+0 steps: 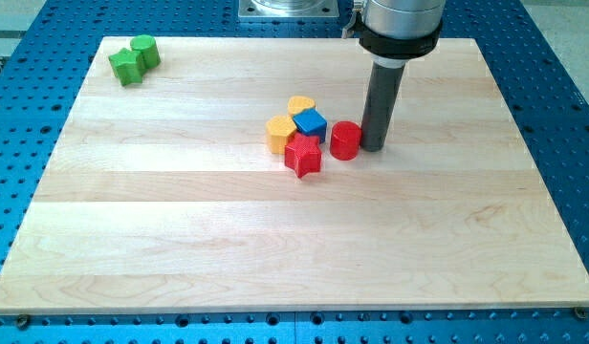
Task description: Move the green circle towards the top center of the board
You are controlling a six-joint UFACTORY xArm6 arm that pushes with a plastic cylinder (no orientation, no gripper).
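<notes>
No jaws here: my tip (374,146) touches the red cylinder (345,140), well apart from the green circle (145,50).

A pale wooden board (275,248) lies on a blue perforated table (562,115), with a grey metal base (290,10) at the view's top.

Green circle (145,51) at board's (180,248) top-left corner, touching green star (126,67) on its lower left. Well apart, near board centre, cluster of 4: yellow heart (300,105) topmost, blue block (311,122) below it, yellow block (280,134) left, red star (303,155) lowest. Red cylinder (345,140) just right of cluster; my tip (374,146) touching its right side.
</notes>
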